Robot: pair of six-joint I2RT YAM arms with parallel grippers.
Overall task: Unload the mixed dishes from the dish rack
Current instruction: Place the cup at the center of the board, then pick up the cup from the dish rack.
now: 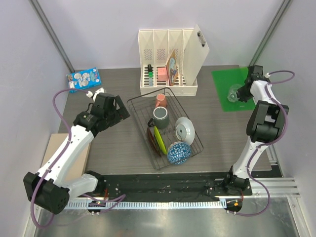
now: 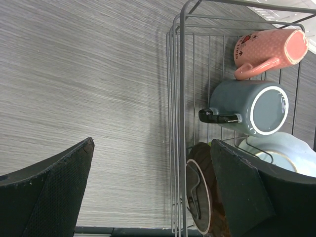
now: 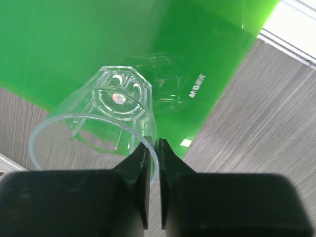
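The dish rack (image 1: 140,131) sits mid-table, holding a pink mug (image 1: 161,100), a dark grey mug (image 1: 160,117), a white plate (image 1: 185,128), a lime-green plate (image 1: 157,136) and a blue patterned bowl (image 1: 178,153). My left gripper (image 1: 123,109) hangs open at the rack's left edge. In its wrist view the rack wires (image 2: 180,98) and an upright dark plate (image 2: 200,197) lie between the fingers of the left gripper (image 2: 152,145). My right gripper (image 3: 153,145) is shut on the rim of the clear glass (image 3: 108,108), which is tilted over the green mat (image 3: 74,39) at the far right.
A cream slotted file holder (image 1: 168,59) with small items stands behind the rack. A blue packet (image 1: 83,80) lies at the back left. A cardboard piece (image 1: 54,148) lies under the left arm.
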